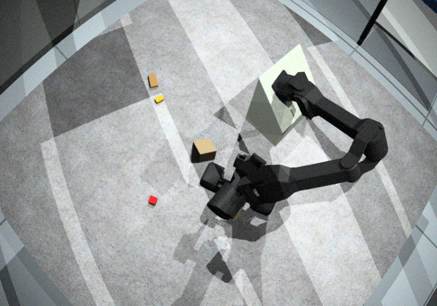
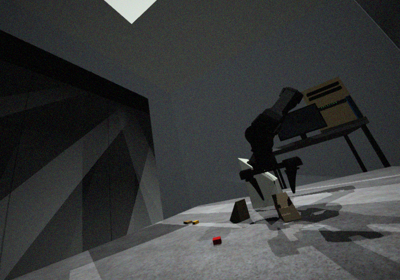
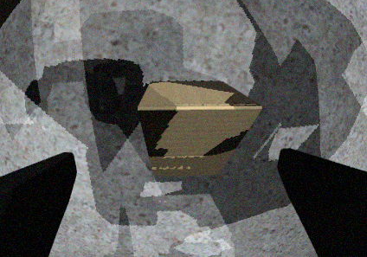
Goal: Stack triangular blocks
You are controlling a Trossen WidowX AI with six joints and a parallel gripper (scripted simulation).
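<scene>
While the gripper hangs wide open and empty, a triangular block lies below it. Another triangular block rests nearby, toward the table's middle.

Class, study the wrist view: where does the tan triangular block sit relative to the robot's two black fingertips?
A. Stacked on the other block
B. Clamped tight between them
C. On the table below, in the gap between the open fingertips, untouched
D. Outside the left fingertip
C: the tan triangular block lies on the table with the open gripper above it, both fingertips apart from it.
</scene>
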